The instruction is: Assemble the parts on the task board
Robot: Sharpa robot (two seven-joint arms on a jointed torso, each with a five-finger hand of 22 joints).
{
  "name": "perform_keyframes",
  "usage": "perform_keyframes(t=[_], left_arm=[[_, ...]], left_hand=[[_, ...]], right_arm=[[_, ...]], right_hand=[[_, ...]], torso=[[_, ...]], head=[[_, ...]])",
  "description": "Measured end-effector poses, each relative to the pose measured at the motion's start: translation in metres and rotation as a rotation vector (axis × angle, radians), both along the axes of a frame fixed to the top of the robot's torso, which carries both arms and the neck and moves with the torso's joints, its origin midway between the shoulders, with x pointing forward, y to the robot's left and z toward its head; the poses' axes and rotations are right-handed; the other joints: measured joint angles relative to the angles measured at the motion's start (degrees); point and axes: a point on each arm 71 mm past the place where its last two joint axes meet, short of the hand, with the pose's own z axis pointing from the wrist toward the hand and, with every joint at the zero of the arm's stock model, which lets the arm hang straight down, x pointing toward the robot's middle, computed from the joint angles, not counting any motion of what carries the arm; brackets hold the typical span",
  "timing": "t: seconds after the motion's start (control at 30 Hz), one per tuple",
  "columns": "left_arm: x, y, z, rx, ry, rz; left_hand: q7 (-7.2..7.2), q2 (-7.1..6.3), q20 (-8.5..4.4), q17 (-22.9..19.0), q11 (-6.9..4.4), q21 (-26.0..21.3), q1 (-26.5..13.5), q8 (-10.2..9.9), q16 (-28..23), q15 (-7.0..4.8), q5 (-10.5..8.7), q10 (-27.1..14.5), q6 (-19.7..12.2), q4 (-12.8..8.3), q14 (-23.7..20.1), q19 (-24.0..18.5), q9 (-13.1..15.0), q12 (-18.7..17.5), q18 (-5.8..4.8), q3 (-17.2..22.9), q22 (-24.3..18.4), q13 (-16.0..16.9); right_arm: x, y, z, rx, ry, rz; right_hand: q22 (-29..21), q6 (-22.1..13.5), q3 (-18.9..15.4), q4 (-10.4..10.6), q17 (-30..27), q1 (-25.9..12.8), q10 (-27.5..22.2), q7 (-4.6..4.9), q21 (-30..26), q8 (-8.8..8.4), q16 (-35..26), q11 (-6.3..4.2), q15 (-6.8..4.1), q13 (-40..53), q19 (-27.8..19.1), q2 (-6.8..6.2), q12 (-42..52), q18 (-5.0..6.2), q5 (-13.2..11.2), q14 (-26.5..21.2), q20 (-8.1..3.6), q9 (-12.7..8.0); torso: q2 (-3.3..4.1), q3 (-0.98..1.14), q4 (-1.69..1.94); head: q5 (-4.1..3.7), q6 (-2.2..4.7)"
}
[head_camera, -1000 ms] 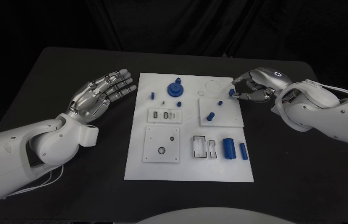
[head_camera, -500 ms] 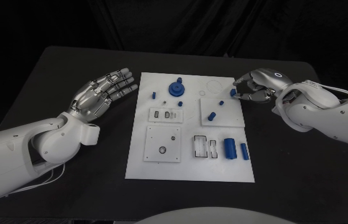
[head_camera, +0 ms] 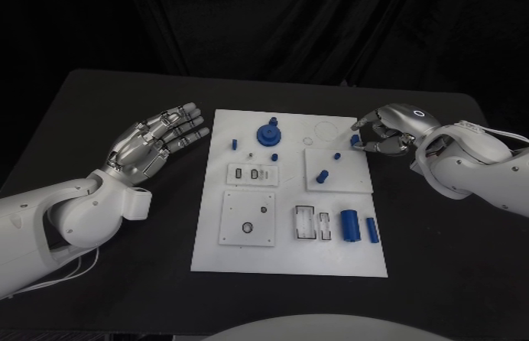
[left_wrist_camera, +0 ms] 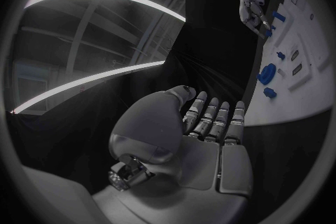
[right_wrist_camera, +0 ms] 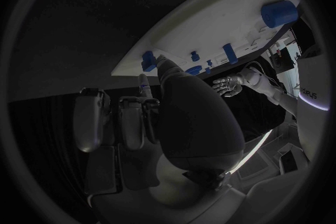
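White task board (head_camera: pixel 289 258), left robot hand (head_camera: pixel 154 144) spread, right robot hand (head_camera: pixel 384 133) at one blue part (head_camera: pixel 354 139).

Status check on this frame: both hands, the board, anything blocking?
Left hand open, off the task board. Right hand at board's far right edge, fingertips at a small blue part; grip unclear. Nothing blocking.

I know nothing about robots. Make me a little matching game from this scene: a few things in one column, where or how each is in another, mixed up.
Things:
1. left hand
2. right hand
3. blue round knob
4. blue cylinder

Places or states:
A. lying on the task board's near right part
B. open, off the board's left edge
C. at the board's far right corner by a small blue piece
D. standing on the board's far middle

Pairs: 1-B, 2-C, 3-D, 4-A
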Motion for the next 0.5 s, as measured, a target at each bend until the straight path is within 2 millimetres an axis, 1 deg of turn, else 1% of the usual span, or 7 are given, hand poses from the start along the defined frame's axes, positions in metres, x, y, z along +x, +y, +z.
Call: perform_keyframes(t=[0.1,0.2,0.27,0.33,0.47,0.5], left_arm=[[0.0000,-0.0001,0.0000,0.000,0.000,-0.001],[0.0001,0.0000,0.0000,-0.001,0.000,-0.001],[0.0001,0.0000,0.0000,-0.001,0.000,-0.002],[0.0002,0.0000,0.0000,-0.002,0.000,-0.003],[0.0004,0.0000,-0.0001,-0.002,0.000,-0.004],[0.0005,0.0000,-0.0001,-0.002,0.000,-0.004]], left_hand=[[0.00,0.00,0.00,0.00,0.00,0.00,0.00,0.00,0.00,0.00,0.00,0.00,0.00,0.00,0.00,0.00,0.00,0.00,-0.01,0.00,0.00,0.00],[0.00,0.00,0.00,0.00,0.00,0.00,0.00,0.00,0.22,0.00,0.00,0.00,0.00,0.00,0.00,0.00,0.00,0.00,-0.01,0.00,0.00,0.00],[0.00,0.00,0.00,0.00,0.00,0.00,0.00,0.00,0.22,0.00,0.00,0.00,0.00,0.00,0.00,0.00,0.00,0.00,0.00,0.00,0.00,0.00],[0.00,0.00,0.00,0.00,0.00,0.00,0.00,0.00,0.21,0.00,0.00,0.00,0.00,0.00,0.00,0.00,0.00,0.00,0.00,0.00,0.00,0.00],[0.00,0.00,0.00,0.00,0.00,0.00,0.00,0.00,0.22,0.00,0.00,0.00,0.00,0.00,0.00,0.00,0.00,0.00,-0.01,0.00,0.00,-0.01],[0.00,0.00,0.00,0.00,0.00,0.00,0.00,0.00,0.21,0.00,0.00,0.00,0.00,0.00,0.00,0.00,0.00,0.00,0.00,0.00,0.00,-0.01]], right_arm=[[0.0008,0.0005,-0.0004,-0.002,0.003,-0.001],[0.0017,0.0005,-0.0008,-0.004,0.006,-0.003],[0.0021,0.0002,-0.0011,-0.005,0.008,-0.005],[0.0025,-0.0002,-0.0013,-0.007,0.010,-0.008],[0.0032,0.0000,-0.0018,-0.009,0.014,-0.010],[0.0033,0.0000,-0.0019,-0.009,0.015,-0.011]], right_hand=[[0.00,0.00,0.16,-0.16,0.00,0.49,0.00,0.00,-0.09,0.00,0.00,0.00,0.00,0.00,0.00,0.08,0.00,0.00,0.00,0.00,0.00,-0.04],[0.00,0.40,0.32,-0.32,0.00,1.44,0.00,0.40,-0.52,0.27,-0.27,0.00,0.00,0.00,-0.20,0.47,0.00,0.00,1.06,0.00,0.20,-0.05],[-0.01,0.93,0.40,-0.72,0.00,2.28,0.00,0.30,-0.53,0.49,-0.27,0.00,0.00,0.00,-0.21,0.39,0.00,0.00,2.05,0.00,0.21,-0.04],[-0.01,0.93,0.40,-0.71,0.00,2.28,0.00,0.30,-0.77,0.50,-0.27,0.00,0.00,-0.01,-0.37,0.39,0.00,-0.01,2.44,0.00,0.04,0.02],[-0.01,1.54,0.40,-0.71,0.00,2.28,0.00,0.30,-0.77,0.78,-0.52,0.00,0.00,-0.01,-0.41,0.39,0.00,-0.01,2.45,0.00,0.00,0.25],[-0.01,1.99,0.40,-0.71,0.00,2.51,0.00,0.31,-0.98,1.06,-0.52,0.00,0.00,-0.01,-0.41,0.61,0.00,-0.01,2.45,0.00,0.00,0.36]], torso=[[-0.01,-0.02,-0.01],[-0.01,-0.03,-0.02],[-0.01,-0.03,-0.03],[-0.01,-0.03,-0.03],[-0.01,-0.03,-0.02],[-0.01,-0.03,-0.02]], head=[[0.08,-0.07],[0.11,-0.15],[0.09,-0.16],[0.05,-0.20],[0.00,-0.24],[-0.01,-0.25]])
